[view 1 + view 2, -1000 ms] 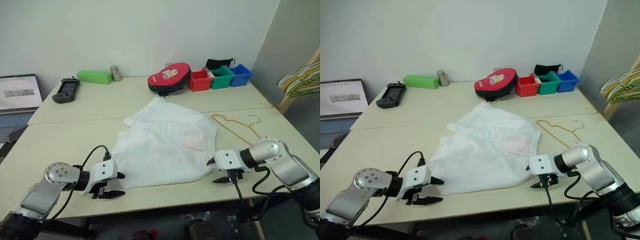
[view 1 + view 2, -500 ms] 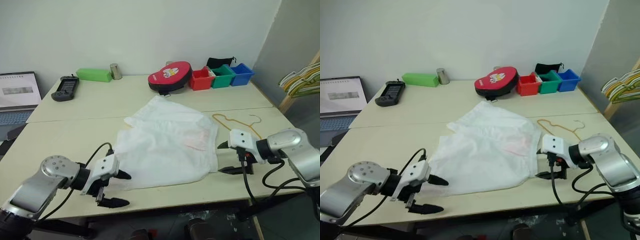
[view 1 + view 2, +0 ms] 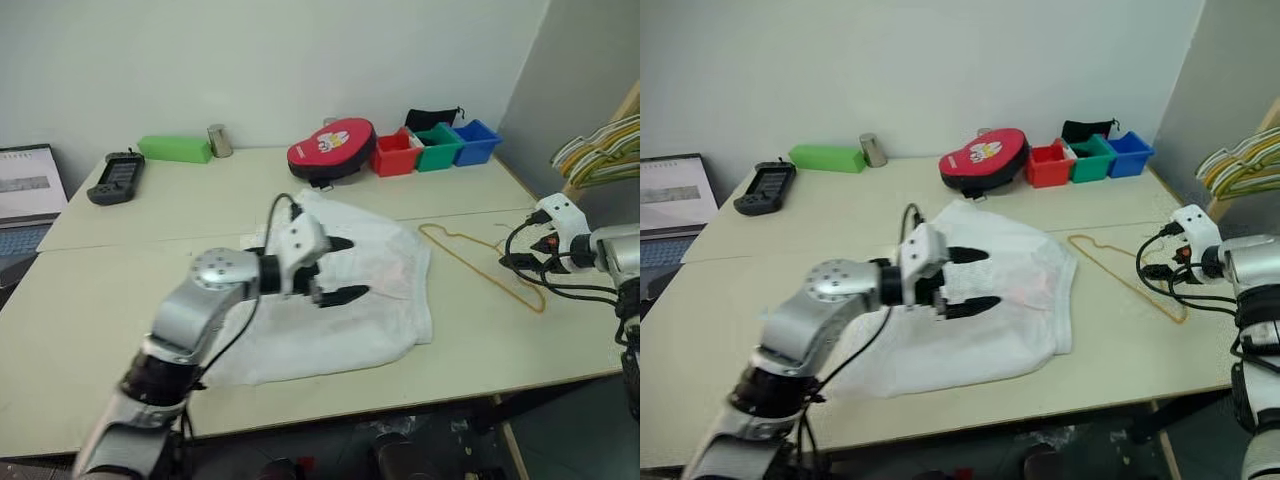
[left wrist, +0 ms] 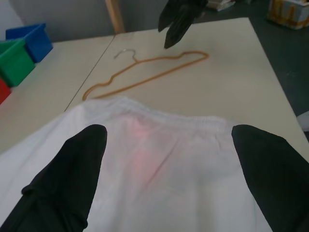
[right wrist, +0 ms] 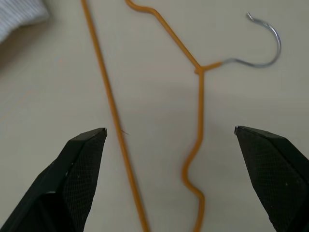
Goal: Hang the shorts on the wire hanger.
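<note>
Shorts lie spread flat near the table's front edge, white and thin, with a faint pink-orange mark and the gathered waistband toward the wire hanger, which lies flat just beside them. A second ago both grippers sat low at the shorts' front corners; now the left gripper has swung up over the middle of the cloth, jaws wide and empty, and the right gripper has moved out above the hanger, also wide open, holding nothing. At the back stand red, green and blue bins; their contents cannot be made out.
</note>
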Action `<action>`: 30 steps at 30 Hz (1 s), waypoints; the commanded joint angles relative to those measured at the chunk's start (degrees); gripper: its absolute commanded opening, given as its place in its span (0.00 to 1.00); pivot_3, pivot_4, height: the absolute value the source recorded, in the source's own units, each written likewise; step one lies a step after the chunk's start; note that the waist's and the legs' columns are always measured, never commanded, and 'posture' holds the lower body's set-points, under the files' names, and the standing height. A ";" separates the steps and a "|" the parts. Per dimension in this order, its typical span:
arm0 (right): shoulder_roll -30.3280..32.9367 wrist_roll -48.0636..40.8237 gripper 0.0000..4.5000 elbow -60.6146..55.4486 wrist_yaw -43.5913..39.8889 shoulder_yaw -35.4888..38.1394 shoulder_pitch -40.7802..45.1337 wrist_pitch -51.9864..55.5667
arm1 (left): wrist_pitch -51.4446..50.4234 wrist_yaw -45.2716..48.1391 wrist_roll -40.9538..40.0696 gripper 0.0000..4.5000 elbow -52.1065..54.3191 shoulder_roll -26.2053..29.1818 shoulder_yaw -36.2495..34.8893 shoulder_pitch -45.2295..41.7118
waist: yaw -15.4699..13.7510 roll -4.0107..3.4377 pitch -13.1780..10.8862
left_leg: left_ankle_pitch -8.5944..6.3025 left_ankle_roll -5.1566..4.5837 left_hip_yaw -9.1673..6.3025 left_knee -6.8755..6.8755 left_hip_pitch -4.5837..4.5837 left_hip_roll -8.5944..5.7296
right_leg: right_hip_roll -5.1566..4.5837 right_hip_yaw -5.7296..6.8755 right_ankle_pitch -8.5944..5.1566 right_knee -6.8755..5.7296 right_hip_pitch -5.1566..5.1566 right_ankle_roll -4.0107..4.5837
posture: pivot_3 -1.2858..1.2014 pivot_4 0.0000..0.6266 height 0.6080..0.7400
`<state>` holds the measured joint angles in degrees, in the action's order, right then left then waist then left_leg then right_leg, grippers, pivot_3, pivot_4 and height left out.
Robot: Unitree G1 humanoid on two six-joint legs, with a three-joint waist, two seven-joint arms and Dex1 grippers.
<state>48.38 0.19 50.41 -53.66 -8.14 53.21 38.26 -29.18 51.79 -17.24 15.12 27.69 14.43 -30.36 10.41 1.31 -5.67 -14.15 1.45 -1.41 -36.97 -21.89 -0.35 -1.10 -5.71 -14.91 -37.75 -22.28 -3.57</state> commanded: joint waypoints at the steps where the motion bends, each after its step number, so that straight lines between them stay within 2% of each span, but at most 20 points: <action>1: -0.87 2.83 1.00 10.30 0.51 -0.31 3.47 -6.31 | 2.12 -3.27 2.83 0.98 -0.29 -3.59 3.03 -0.25 | 0.56 0.00 0.00 | 0.00 0.00 0.00 0.00 -0.01 -0.01 | -0.01 0.04 0.00 0.00 0.01 0.00 | 0.45 0.04 1.00; 6: -2.03 5.55 1.00 18.03 0.74 -0.79 5.40 -10.76 | 1.02 -6.07 3.64 0.98 0.43 -6.54 3.66 0.46 | 1.13 -0.04 0.02 | 0.01 0.00 -0.04 -0.04 0.02 -0.04 | 0.00 -0.01 0.00 -0.02 0.06 -0.02 | 0.46 0.04 1.00; 14: -2.65 7.97 1.00 23.16 4.79 -0.08 4.51 -14.54 | -0.18 -7.21 3.48 0.98 2.12 -6.06 3.17 1.73 | 1.35 -0.17 0.10 | 0.04 0.00 -0.03 -0.27 0.15 -0.06 | 0.03 -0.04 -0.06 -0.13 0.24 -0.40 | 0.47 0.03 1.00; 15: -2.68 7.89 0.92 23.53 5.23 0.30 4.46 -14.44 | -0.36 -7.31 3.44 1.00 2.42 -5.98 3.09 1.95 | 1.30 -0.17 0.11 | 0.04 0.00 -0.03 -0.29 0.15 -0.06 | 0.03 -0.03 -0.05 -0.13 0.26 -0.41 | 0.47 0.03 1.00; 19: -3.28 6.47 0.75 24.53 5.24 2.79 4.82 -11.90 | -1.02 -7.66 3.42 1.00 2.90 -5.78 3.06 2.17 | 1.06 -0.17 0.11 | 0.04 0.00 -0.06 -0.42 0.15 -0.07 | 0.02 0.00 -0.02 -0.12 0.35 -0.44 | 0.47 0.04 1.00; 30: -4.35 5.76 0.09 24.63 3.80 5.20 4.06 -8.49 | -0.61 -6.41 3.37 1.00 1.24 -4.06 2.28 0.76 | 0.96 -0.17 0.10 | 0.02 -0.02 -0.08 -0.96 0.31 -0.10 | 0.03 0.00 0.13 -0.09 0.80 -0.67 | 0.47 0.05 1.00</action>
<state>44.09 5.99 75.09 -49.69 -3.77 56.84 29.15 -30.70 44.89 -13.69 15.44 23.23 18.23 -27.96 11.37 1.14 -5.57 -14.13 1.43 -1.50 -37.93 -21.55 -0.44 -1.07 -5.70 -14.78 -37.84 -21.45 -4.24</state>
